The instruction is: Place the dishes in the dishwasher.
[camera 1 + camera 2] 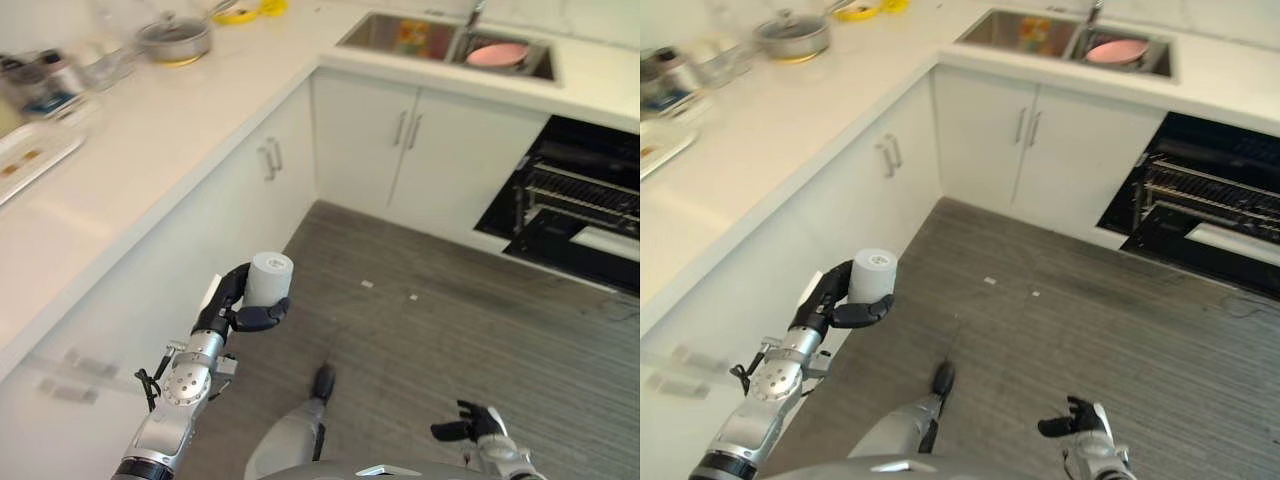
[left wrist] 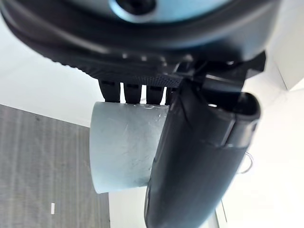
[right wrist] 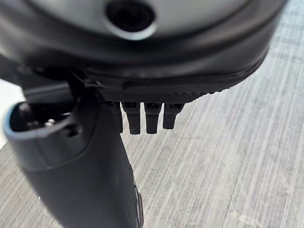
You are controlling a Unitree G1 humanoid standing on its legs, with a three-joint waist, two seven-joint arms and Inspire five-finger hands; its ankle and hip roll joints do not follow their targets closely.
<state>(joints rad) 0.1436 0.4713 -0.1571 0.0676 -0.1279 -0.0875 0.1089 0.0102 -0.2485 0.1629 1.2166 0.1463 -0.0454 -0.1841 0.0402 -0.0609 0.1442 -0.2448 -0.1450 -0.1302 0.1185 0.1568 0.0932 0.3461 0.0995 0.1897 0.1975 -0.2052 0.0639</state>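
Observation:
A pale grey cup (image 1: 268, 278) is held in the air above the wooden floor, next to the white lower cabinets. My left hand (image 1: 224, 303) is shut on it, fingers behind and thumb (image 2: 199, 156) across the front of the cup (image 2: 123, 147). The open dishwasher (image 1: 580, 200) is a dark cavity with wire racks at the far right, its door folded down. My right hand (image 1: 478, 425) hangs low over the floor at the bottom right, open and holding nothing, with its thumb (image 3: 76, 175) out to the side.
A sink (image 1: 400, 35) in the far counter holds a pink plate (image 1: 497, 54). The white counter (image 1: 150, 130) runs along the left with a lidded pot (image 1: 175, 40), jars and a tray on it. Striped floor lies between me and the dishwasher.

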